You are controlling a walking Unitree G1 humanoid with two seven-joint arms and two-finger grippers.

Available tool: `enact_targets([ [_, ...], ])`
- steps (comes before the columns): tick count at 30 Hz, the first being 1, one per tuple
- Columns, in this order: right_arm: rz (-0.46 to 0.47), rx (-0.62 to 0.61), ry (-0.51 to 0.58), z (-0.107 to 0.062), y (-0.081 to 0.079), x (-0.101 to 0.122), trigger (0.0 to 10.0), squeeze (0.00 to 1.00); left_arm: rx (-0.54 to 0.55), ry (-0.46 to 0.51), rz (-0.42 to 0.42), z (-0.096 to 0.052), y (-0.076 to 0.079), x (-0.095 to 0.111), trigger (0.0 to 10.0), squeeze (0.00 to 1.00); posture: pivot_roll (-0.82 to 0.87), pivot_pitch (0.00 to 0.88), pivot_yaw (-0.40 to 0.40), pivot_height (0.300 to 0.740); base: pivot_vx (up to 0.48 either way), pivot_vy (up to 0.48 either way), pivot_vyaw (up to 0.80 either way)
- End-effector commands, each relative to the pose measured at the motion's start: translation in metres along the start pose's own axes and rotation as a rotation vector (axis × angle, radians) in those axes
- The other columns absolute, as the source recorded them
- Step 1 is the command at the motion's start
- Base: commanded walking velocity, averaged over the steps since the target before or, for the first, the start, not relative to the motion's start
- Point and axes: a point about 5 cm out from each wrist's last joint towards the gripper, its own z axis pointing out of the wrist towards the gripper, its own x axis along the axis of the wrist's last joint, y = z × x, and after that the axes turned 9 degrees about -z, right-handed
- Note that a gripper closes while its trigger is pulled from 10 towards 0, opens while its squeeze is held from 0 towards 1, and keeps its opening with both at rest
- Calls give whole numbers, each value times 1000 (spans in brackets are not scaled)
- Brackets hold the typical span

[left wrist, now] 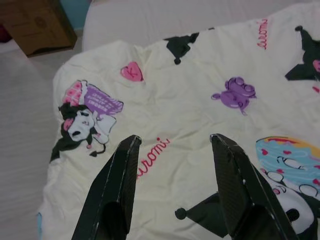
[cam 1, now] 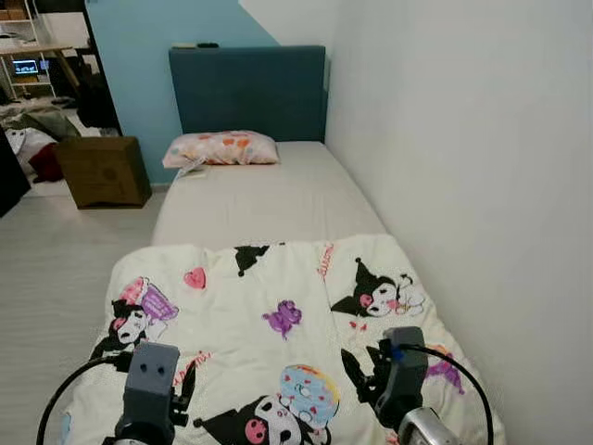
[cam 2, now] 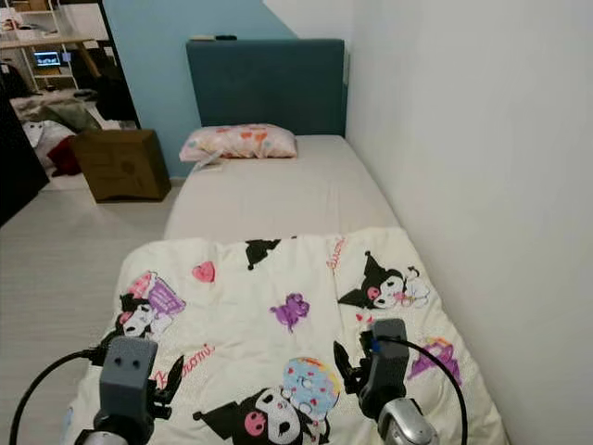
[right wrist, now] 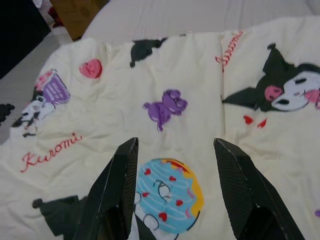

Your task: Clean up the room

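1. Far left, beyond the bed: cluttered shelving [cam 1: 28, 56] and piled clothes [cam 1: 32, 139] on the floor, well apart from the bed.
2. Brown wooden box [cam 1: 104, 171] on the pale floor [cam 1: 56, 269], just beside the bed's head end.
3. Left pincer [left wrist: 172, 150] released, fingers [left wrist: 117, 185] spread wide, hovering over the near left part of the cartoon-print quilt [cam 1: 269, 324], no cloth between them.
4. Quilt spread over the foot half of the bed; bare mattress [cam 1: 269, 195] beyond, floral pillow [cam 1: 222, 148] against the teal headboard [cam 1: 248, 91].
5. Right pincer [right wrist: 175, 155] likewise released, above the quilt's blue round print, gripping nothing.
6. White wall [cam 1: 463, 167] flush along the bed's right side.
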Motion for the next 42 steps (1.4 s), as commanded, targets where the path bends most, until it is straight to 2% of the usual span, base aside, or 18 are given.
enact_targets([
  [1,13,-7,-16,-3,1,-6,10000,0,2,-10,-2,-2,1,-4,10000,0,-85,112,3,704,0,0,0],
  [9,17,8,-21,-3,0,-8,10000,0,15,-15,-5,-3,0,-7,10000,0,-81,102,-7,739,0,0,0],
  [16,22,16,-24,-2,-2,-9,10000,0,25,-25,-2,-4,-1,-9,10000,0,-75,92,-14,740,0,0,0],
  [21,21,25,-23,-2,-6,-11,10000,0,3,-77,11,-8,0,-21,10000,0,-79,79,-17,740,0,0,0],
  [25,34,-3,-80,-7,-11,-26,10000,0,10,-135,51,-14,-1,-37,10000,0,-78,72,-19,740,0,0,0],
  [27,6,-9,-131,-11,-16,-39,10000,0,15,-177,52,-16,-3,-48,10000,0,-71,71,-29,740,0,0,0],
  [33,31,-63,-158,-15,-16,-49,10000,0,51,-233,61,-17,-7,-55,10000,0,-64,68,-35,740,0,0,0],
  [42,30,-82,-175,-20,-13,-57,10000,0,48,-223,44,-19,-2,-59,10000,0,-60,54,-20,740,0,0,0],
])
